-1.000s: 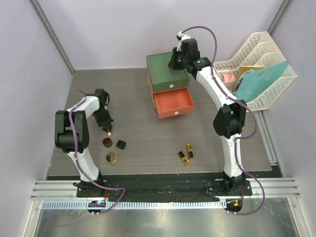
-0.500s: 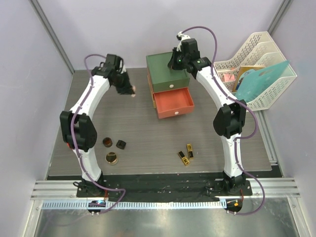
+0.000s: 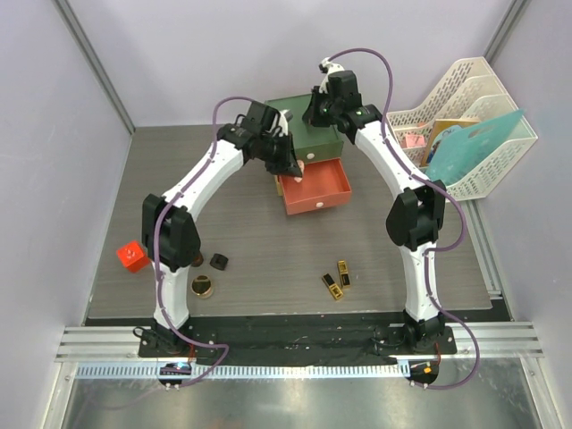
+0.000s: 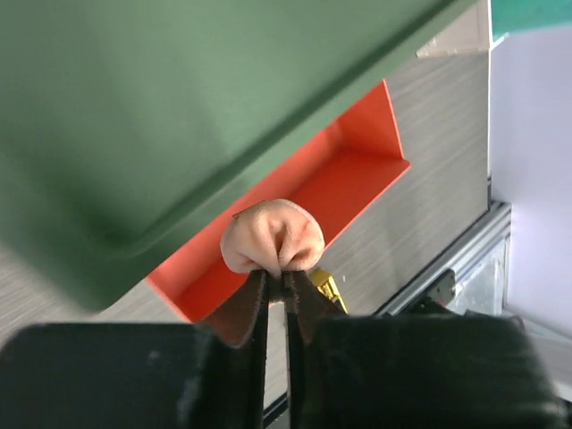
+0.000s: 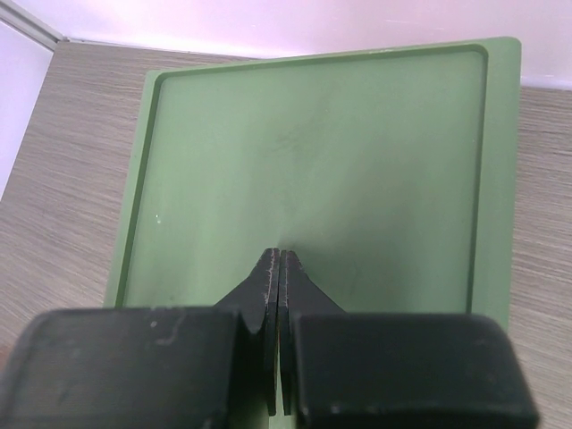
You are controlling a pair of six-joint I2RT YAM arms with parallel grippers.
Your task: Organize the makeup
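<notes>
My left gripper [image 3: 298,170] is shut on a soft peach powder puff, which hangs over the back-left corner of the open orange drawer [image 3: 317,183]. My right gripper [image 5: 277,255] is shut and empty, its tips down on the green top [image 5: 313,143] of the drawer box [image 3: 299,125]. More makeup lies on the table: a gold jar [image 3: 204,287], a small black jar [image 3: 219,261] and two gold-black lipsticks [image 3: 332,284]. One lipstick [image 4: 326,286] shows yellow just behind my left fingertips.
A small red cube [image 3: 131,256] sits near the table's left edge beside my left arm's elbow. A white file basket [image 3: 474,85] holding a teal folder and papers stands at the back right. Purple walls close in the back and both sides.
My left arm has swung from the jars at the table's left, up and right to the orange drawer, carrying the peach powder puff. The red cube now shows. The right arm has stayed put.
</notes>
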